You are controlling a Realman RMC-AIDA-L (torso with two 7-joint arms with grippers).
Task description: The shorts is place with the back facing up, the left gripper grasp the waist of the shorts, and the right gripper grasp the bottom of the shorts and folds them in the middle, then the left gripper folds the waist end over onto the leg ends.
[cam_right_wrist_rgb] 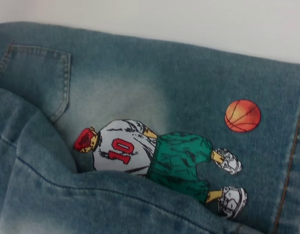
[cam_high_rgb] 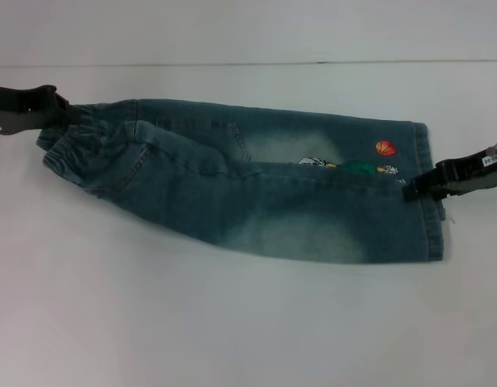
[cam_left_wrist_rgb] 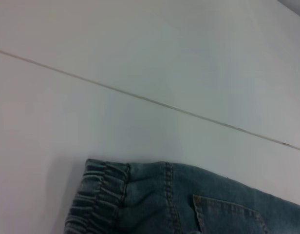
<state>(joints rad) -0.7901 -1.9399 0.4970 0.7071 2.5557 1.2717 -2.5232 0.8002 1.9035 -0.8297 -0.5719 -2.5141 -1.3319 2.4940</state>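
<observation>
The blue-green denim shorts point(cam_high_rgb: 256, 185) lie across the white table, the near half folded over the far half. The ruffled waist point(cam_high_rgb: 71, 149) is at the left and the leg ends point(cam_high_rgb: 434, 210) at the right. My left gripper point(cam_high_rgb: 67, 114) sits at the far corner of the waist, shut on the fabric. My right gripper point(cam_high_rgb: 408, 192) is part open at the hem edge of the upper layer. In the right wrist view, that layer half covers the cartoon player point(cam_right_wrist_rgb: 155, 161) beside an orange ball point(cam_right_wrist_rgb: 242, 116). The left wrist view shows the waistband point(cam_left_wrist_rgb: 96, 200) and a pocket point(cam_left_wrist_rgb: 228, 219).
A white table point(cam_high_rgb: 232, 322) carries the shorts, with a thin seam line point(cam_high_rgb: 232, 64) running across it behind them. A wide stretch of bare surface lies in front of the shorts.
</observation>
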